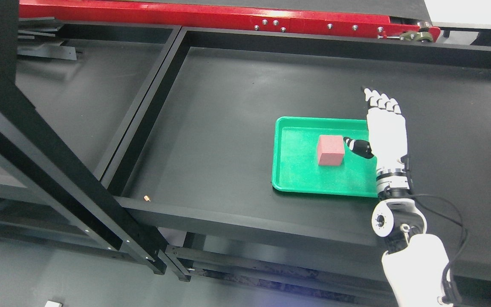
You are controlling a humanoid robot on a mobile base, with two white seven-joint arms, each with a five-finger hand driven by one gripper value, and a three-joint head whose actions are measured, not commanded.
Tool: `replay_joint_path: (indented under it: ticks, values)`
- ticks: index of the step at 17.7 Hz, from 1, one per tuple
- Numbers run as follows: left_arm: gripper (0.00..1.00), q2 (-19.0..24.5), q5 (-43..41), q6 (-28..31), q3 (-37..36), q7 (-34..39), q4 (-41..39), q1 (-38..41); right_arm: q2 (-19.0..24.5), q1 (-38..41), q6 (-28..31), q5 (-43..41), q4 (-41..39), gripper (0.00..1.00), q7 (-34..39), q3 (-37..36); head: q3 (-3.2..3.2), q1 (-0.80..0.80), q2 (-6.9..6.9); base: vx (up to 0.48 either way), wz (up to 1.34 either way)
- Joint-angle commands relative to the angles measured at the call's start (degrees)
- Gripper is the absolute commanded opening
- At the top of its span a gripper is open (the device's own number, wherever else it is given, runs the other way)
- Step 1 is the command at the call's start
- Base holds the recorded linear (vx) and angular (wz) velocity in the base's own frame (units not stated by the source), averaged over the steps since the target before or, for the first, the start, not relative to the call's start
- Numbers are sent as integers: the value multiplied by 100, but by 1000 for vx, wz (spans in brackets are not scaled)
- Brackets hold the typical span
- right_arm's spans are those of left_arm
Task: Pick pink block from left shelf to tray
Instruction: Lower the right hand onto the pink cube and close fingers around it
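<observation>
The pink block [330, 149] sits in the green tray [296, 179] on the black shelf [211, 128]; the right hand [385, 132] is beside it, fingers spread, holding nothing

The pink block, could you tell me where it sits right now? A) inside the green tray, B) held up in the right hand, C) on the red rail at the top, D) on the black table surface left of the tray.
A: the pink block rests on the floor of the green tray, with the right hand open beside it and not grasping it.
</observation>
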Motion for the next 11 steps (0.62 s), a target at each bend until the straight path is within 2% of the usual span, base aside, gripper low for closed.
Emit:
replay_joint_path:
  ticks: [1, 5, 11]
  values:
    - [100, 100, 0, 4, 0, 1, -100, 115, -97, -5, -38, -6, 123, 99, 299, 135, 0, 0, 0, 88, -1]
    - [100, 100, 0, 4, 0, 1, -100, 115, -97, -14, -64, -6, 343, 99, 326, 346, 0, 0, 0, 68, 0]
    - [100, 100, 0, 4, 0, 1, -100, 115, -138, -14, -152, -6, 423, 99, 1159, 487, 0, 0, 0, 15, 0]
